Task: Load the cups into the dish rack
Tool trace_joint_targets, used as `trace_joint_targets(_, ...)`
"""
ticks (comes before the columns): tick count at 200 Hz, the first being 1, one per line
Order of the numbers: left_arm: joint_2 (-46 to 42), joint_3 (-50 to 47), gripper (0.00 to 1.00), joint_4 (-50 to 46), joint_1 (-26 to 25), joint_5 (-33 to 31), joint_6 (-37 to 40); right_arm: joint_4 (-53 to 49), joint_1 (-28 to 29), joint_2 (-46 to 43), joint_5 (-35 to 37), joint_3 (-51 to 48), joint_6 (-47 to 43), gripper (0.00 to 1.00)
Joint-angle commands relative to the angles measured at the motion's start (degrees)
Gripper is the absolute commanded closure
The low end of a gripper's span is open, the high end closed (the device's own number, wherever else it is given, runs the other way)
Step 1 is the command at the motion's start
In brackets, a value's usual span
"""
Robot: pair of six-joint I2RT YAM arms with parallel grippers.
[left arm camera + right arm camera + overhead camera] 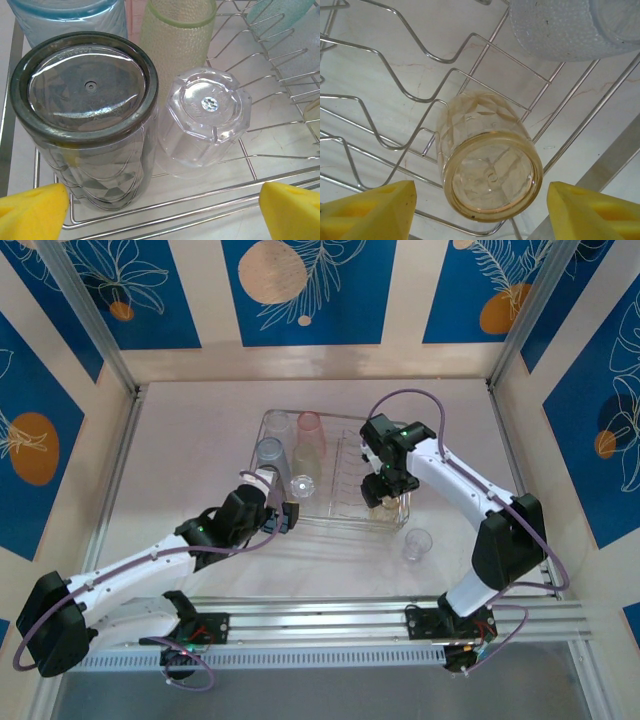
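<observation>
The dish rack (345, 470) sits in the middle of the bench (190, 440), and most cups are in it. An amber cup (490, 170) stands upside down by the wire prongs (395, 85), near the 4 o'clock corner of the rack. The right hand (481, 200) is just over it, with one yellow finger at 9 o'clock of the cup and one at 3 o'clock. The fingers are apart and do not touch the cup, so this hand holds nothing. The left hand (165, 212) is wide open and holds nothing too. In front of it a grey cup (90, 115) and a small clear cup (207, 125) stand upside down in the rack. A loose clear cup (417, 543) stands on the bench, at 5 o'clock from the rack.

The cups look light and thin. Their plastic sides are mostly patterned, but they may still slip, and the amber one may tip on the wires. A good place to hold is across the round sides, near the middle, with a soft squeeze.
</observation>
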Motion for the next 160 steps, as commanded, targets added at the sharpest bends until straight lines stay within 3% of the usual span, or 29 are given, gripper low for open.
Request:
trace_joint_targets(1,-1.34,-0.20,0.03,-0.98,0.13,-0.35,0.06,0.22,0.39,1.08,0.91,-0.59,-1.84,0.32)
trace_joint_targets(104,-1.73,-0.48,0.03,-1.27,0.12,-0.39,-0.29,-1.17,2.13,3.12,2.17,-0.90,-2.83,0.40)
trace_joint_targets(160,-2.18,-0.83,0.03,-1.40,0.08,-0.60,-0.27,-1.54,2.32,4.05,5.03,-0.38,-3.09,0.39)
